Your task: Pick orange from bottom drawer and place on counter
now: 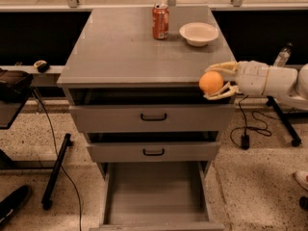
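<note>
Your flat grey metal counter [120, 52], upper centre of frame, carries a red soda can [160, 21] and round white bowl [198, 33] near its top edge. The gripper [209, 84], clasping the orange [211, 82], hangs at its lower-right corner.

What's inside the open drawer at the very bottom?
Only bare grey floor shows in the bottom drawer; its back part is hidden under the drawer above. The orange sits in the gripper, beside the counter's front right corner.

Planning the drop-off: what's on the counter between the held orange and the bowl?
Only bare counter, per the camera view; the hand holds the orange at its front edge.
</note>
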{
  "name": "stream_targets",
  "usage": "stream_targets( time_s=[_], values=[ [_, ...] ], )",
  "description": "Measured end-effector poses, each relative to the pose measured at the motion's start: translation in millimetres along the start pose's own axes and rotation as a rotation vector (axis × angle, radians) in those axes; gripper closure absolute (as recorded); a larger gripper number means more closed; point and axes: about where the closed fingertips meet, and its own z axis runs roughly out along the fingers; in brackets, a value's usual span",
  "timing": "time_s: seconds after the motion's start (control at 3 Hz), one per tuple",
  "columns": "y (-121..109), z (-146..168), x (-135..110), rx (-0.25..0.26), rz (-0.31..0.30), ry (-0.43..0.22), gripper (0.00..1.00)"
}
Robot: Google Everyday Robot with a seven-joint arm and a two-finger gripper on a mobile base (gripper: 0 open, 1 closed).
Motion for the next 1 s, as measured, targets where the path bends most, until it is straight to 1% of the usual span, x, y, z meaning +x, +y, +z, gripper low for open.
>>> stream_targets(
  time_s=[0.67,1.0],
  values=[
    [-4.0,-2.9,1.5,0.007,0.023,0.005,1.0],
    [-0.1,-0.8,6.4,0.0,0.056,-0.006,1.0]
  ],
)
